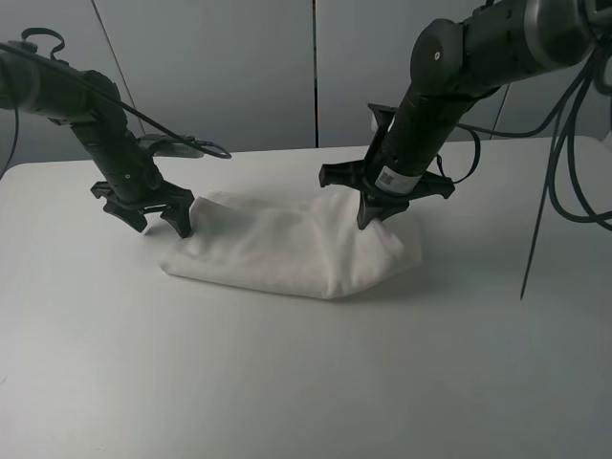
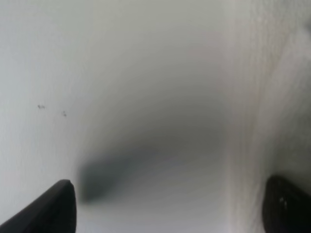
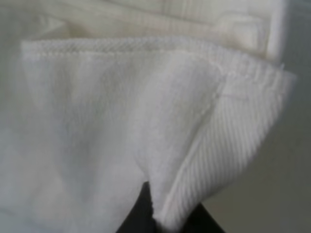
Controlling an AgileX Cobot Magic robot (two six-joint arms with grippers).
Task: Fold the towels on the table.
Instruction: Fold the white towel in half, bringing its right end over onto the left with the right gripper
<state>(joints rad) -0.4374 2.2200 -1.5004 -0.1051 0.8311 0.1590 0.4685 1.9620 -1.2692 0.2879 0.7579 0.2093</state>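
Observation:
The white terry towel (image 1: 287,251) lies bunched and partly doubled over in the middle of the white table (image 1: 287,382). My right gripper (image 1: 369,220) is shut on a raised corner of the towel at its right end. The right wrist view shows that corner (image 3: 121,121) with its ribbed woven band (image 3: 233,145) pinched between the dark fingers (image 3: 138,216). My left gripper (image 1: 160,226) is open and empty, low over the table just beside the towel's left end. In the left wrist view its fingertips (image 2: 53,208) are spread wide over bare table (image 2: 121,73), with the towel's edge (image 2: 277,97) at one side. The towel's label is not visible.
Dark cables (image 1: 547,206) hang from the right arm over the table's right side. A cable loop (image 1: 186,146) trails behind the left arm. Grey wall panels (image 1: 220,67) stand behind the table's far edge.

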